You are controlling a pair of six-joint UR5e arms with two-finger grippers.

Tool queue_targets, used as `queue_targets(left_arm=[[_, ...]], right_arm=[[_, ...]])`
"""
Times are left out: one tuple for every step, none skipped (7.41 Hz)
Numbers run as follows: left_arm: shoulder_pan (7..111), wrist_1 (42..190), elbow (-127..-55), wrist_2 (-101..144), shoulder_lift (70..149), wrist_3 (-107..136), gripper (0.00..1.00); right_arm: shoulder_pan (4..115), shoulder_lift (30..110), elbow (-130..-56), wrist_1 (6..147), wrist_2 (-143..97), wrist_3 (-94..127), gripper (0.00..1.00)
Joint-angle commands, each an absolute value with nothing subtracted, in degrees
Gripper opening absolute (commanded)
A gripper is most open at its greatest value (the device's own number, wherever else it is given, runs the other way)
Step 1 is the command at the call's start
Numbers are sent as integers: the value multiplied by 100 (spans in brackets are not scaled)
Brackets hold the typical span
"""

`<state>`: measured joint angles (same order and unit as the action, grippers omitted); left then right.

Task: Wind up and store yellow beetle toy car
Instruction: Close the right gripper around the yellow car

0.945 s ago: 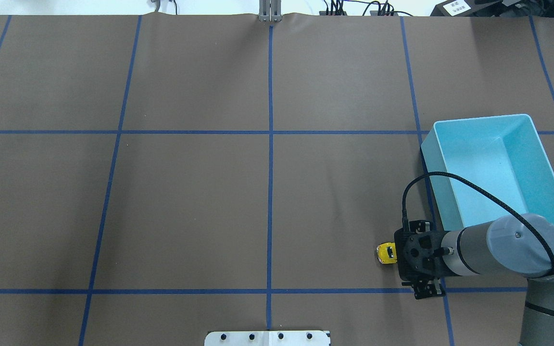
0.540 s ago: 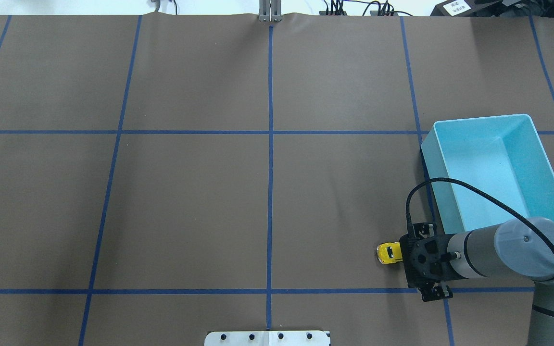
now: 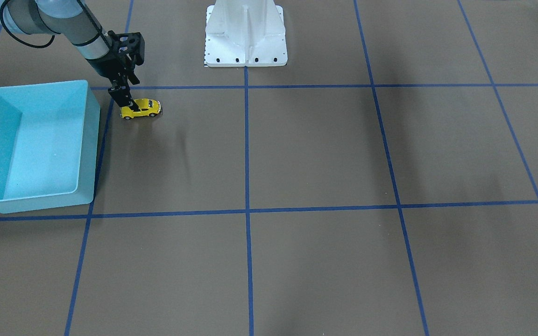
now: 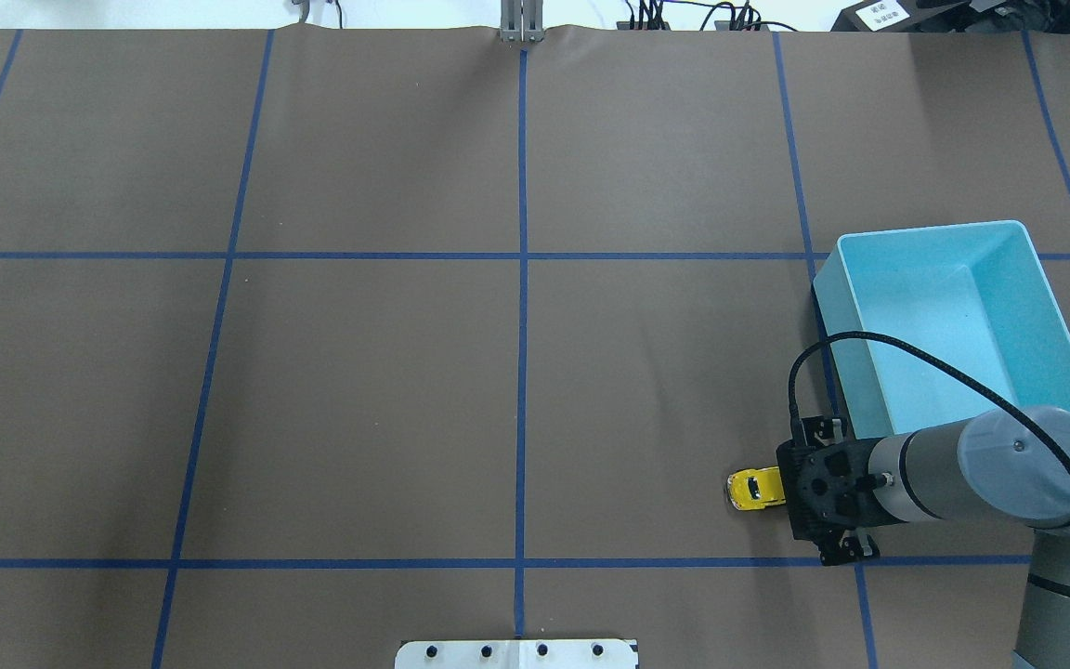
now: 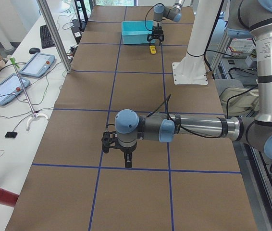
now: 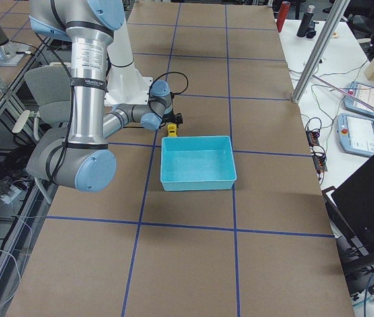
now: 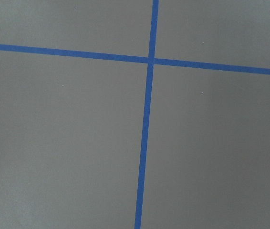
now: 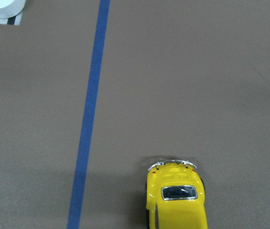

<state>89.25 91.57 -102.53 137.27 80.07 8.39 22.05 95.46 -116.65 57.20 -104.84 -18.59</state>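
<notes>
The right gripper [image 3: 128,103] points down, its jaws at the bin-side end of the yellow beetle toy car [image 3: 144,108]; whether they pinch it cannot be told. The car stands on its wheels on the tabletop [image 3: 320,149], near the light blue bin [image 3: 89,140], on the right. Far left, the left gripper [image 5: 128,162] hangs over the tabletop, and the state of its jaws cannot be told.
</notes>
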Motion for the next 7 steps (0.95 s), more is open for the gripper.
queue_targets(left_arm=[[8912,9158,-10248,13729,7928,835,100],[8912,9158,-10248,13729,7928,835,100],[8912,9150,-10239,13729,7919,844,100],[8912,9158,-10170,13720,7928,835,100],[8912,9150,-10178,13720,7928,835,100],[8912,9149,-10134,13720,7919,844,100],[8912,9158,-10055,13720,7928,844,100]], right_arm=[[2294,9527,-11576,5722,-10520,-1890,99],[2259,9484,-11514,5722,-10512,-1890,99],[2250,9431,-11409,5713,-10520,-1898,99],[2233,9335,-11321,5713,-10521,-1890,99],[2232,9290,-11312,5713,-10521,-1898,99],[2224,9247,-11277,5713,-10521,-1898,98],[2224,9237,-11276,5704,-10529,-1898,77]])
